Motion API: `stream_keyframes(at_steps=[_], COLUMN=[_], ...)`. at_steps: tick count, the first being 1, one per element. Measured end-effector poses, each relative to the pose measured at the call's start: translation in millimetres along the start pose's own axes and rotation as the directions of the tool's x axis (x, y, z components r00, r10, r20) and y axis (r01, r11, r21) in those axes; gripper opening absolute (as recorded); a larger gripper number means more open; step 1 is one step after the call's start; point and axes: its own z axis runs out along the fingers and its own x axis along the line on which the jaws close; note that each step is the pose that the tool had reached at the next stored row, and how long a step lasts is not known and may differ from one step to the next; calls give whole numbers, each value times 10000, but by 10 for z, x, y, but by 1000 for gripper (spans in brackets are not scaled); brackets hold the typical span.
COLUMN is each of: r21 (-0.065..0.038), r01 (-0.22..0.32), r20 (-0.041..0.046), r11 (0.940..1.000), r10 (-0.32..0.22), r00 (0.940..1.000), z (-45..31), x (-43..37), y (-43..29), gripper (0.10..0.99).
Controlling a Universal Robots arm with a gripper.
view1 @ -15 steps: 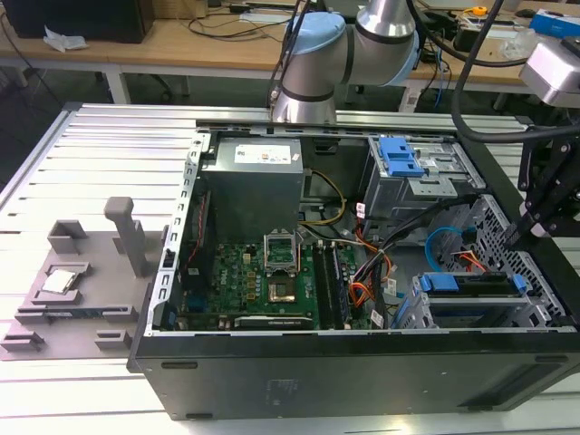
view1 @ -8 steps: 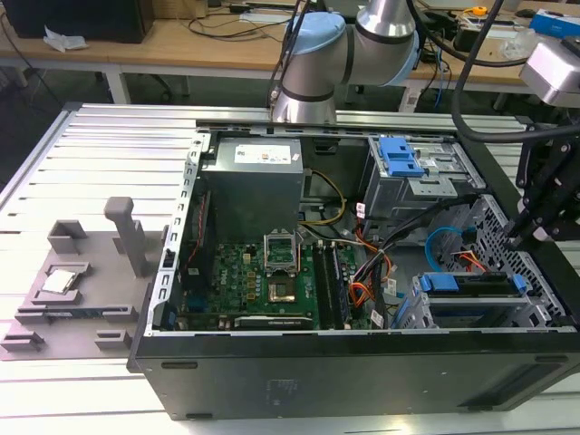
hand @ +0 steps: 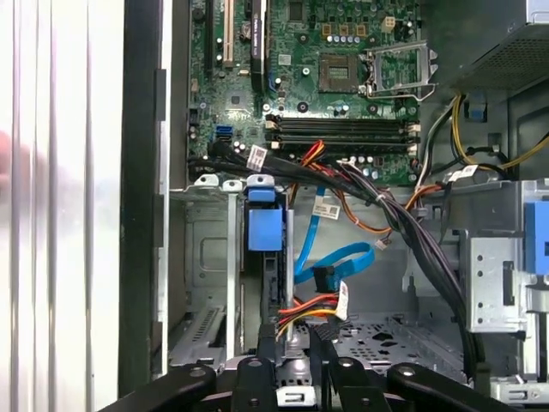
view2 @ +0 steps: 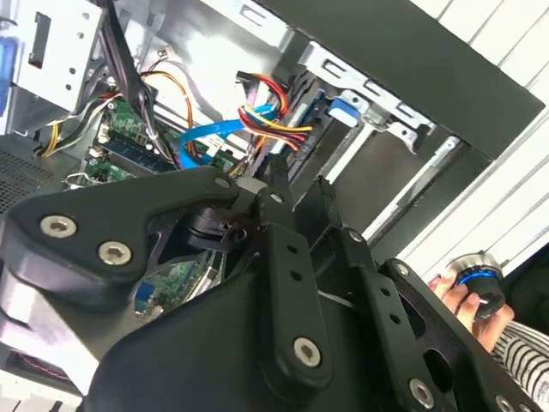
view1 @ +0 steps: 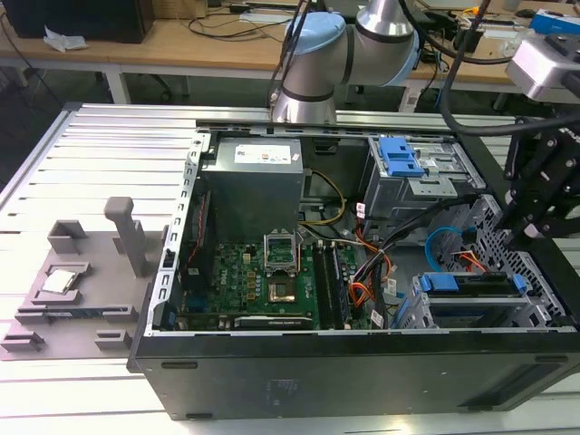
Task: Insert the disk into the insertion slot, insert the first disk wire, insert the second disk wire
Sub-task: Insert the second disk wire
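**Disk seated in its cage, pincer poised beside the loose wires**

The disk sits in the insertion slot, the perforated grey cage at the corner of the open computer case on the exterior view's right. It stands edge-on, and its blue carrier tab shows at the cage's mouth on the side toward the motherboard.

In the first wrist view the pincer hangs over the opposite end of the disk. Its two black fingers stand a little apart and nothing shows between them. A bundle of red, yellow and black wires with a dark connector lies just beside the fingertips. I cannot tell whether it touches them. A flat blue cable loops near it, apart from the disk.

On writing, the power supply carries a white printed label, and small white tags hang on the black cable harness. None of their print can be made out.

The case lies on a slatted metal surface, and a grey moulded fixture is beside it on the exterior view's left. In the second wrist view a person's hand rests on a blue-ringed black knob outside the case.
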Motion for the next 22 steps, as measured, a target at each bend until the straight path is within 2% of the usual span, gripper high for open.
stream_keyframes(at_steps=[3,7,11,18,19,21,22], r21=[-2,-3,-5,-12,-12,-13,-14], r01=[135,248,425,590,590,589,588], r20=[-2,-7,-14,-95,-107,-122,-133], r11=[9999,9997,9991,9983,9983,9983,9983], r10=[-135,-248,-425,-590,-590,-589,-588], r00=[9999,9997,9991,9982,9982,9982,9982], z=[40,104,177,197,197,197,197], x=[-72,-126,-152,-152,-152,-152,-152], y=[99,217,303,315,314,315,315], gripper=[302,302,302,302,286,161,161])
